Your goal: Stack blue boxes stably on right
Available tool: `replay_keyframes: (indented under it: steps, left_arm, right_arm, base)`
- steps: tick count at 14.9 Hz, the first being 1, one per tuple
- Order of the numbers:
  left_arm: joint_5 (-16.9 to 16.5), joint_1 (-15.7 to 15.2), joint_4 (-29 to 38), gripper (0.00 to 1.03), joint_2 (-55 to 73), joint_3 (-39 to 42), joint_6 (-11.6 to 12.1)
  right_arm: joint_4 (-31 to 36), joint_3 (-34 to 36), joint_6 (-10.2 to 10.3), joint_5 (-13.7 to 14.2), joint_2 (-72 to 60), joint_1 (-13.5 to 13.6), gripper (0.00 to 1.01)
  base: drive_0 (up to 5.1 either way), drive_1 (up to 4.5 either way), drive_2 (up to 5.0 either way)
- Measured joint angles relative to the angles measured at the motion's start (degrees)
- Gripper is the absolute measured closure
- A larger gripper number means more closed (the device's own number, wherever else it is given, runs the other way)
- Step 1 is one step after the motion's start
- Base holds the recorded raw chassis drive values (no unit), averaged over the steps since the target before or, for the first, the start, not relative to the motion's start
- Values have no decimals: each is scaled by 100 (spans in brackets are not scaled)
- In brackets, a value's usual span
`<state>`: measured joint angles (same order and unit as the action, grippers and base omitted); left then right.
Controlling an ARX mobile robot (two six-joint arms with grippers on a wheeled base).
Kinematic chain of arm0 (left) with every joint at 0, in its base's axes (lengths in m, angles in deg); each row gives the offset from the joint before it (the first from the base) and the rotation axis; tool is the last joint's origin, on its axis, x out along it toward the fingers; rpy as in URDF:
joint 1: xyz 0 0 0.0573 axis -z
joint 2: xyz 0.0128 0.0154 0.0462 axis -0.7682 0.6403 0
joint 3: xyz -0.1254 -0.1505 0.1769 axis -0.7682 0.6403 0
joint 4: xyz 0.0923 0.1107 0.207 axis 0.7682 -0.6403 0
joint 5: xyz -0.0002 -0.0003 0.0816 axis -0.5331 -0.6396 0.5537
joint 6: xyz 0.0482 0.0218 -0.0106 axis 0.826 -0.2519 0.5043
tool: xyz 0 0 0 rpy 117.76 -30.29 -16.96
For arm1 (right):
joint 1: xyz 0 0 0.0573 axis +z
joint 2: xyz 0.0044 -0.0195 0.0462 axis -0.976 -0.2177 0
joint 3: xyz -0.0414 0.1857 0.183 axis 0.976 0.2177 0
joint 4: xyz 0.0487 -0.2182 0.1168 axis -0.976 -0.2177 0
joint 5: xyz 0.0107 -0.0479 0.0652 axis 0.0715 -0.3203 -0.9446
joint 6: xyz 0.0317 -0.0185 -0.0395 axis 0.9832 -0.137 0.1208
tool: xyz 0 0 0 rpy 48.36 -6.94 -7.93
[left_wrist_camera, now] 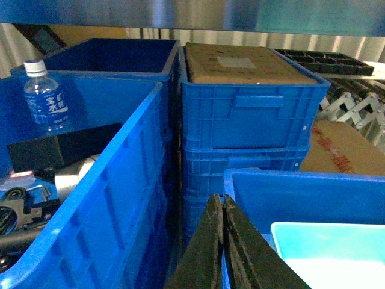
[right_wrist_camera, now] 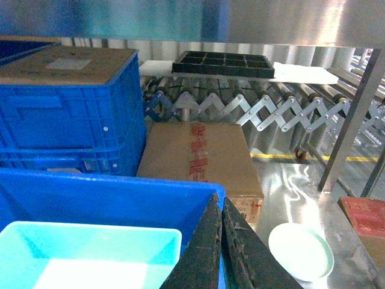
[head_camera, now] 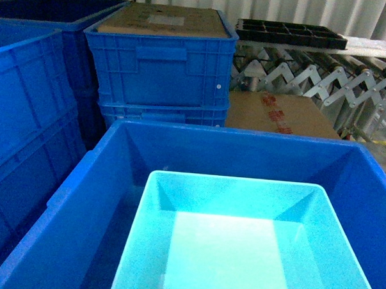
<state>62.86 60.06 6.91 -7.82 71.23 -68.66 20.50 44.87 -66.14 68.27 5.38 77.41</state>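
Up close, our left end effector (left_wrist_camera: pixel 222 241) shows its two black fingers pressed together with nothing between them, sitting at 6 o'clock in the left wrist view, just outside the near left corner of the large dark blue smooth-walled plastic crate (left_wrist_camera: pixel 301 195). Our right end effector (right_wrist_camera: pixel 219 247) is likewise drawn together and empty, at 6 o'clock in the right wrist view, just beside the crate's right corner.

Inside that crate sits the light turquoise smooth-walled plastic tub (head_camera: pixel 240 249) with a rounded rim, nested upright and filling the 6 o'clock part of the head view, its rim below the crate's rim.

Outward, at 12 o'clock in the head view, stands a stack of ribbed dark blue plastic crates (head_camera: pixel 161 76), the top one covered by a sheet of brown cardboard (head_camera: pixel 161 20). At 9 o'clock more ribbed blue crates (head_camera: pixel 28 112) are stacked; in the left wrist view one holds a clear plastic water bottle with a blue label (left_wrist_camera: pixel 45 99).

At 2 o'clock lies a flat brown cardboard box with red print (head_camera: pixel 281 115), behind it a grey expanding roller conveyor (head_camera: pixel 318 76) carrying a black compartmented plastic tray (head_camera: pixel 287 33). In the right wrist view, a round white plate (right_wrist_camera: pixel 301 251) lies on the shiny floor (right_wrist_camera: pixel 289 186) at 5 o'clock.
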Motion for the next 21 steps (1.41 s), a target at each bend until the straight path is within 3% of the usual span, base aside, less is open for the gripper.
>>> replay_keyframes:
  steps: [5,6,7,13,14,19,21]
  left_arm:
    - [-544,-481,-181,101,-702,542,4]
    - [-935,-922,-262,101,-876,638,4]
    - [-914,-1036,-319,101,-1029,713,2]
    - [-1012,-977,-813,101,-1801,990,4]
    - [-1012,-977,-713,101,-1910,1086,4]
    - [-1012,-977,-1189,101,-2435,1141,7]
    - [-992,-977,-2260,101,-3346,1134,7]
  right_arm:
    - [-140,577,7,0,691,0,99]
    - [-208,669,7,0,848,0,99]
    - [-302,754,7,9,1021,0,99]
    - [-879,1056,7,11,1919,0,99]
    - [-710,1182,7,11,2000,0,99]
    - [-1366,1209,4,13,2640,0,99]
    - [-1547,1209,4,15,2830,0,99]
  base:
    - [0,0,0]
    - [0,0,0]
    - [0,0,0]
    - [0,0,0]
    - [0,0,0]
    - [0,0,0]
    - [0,0,0]
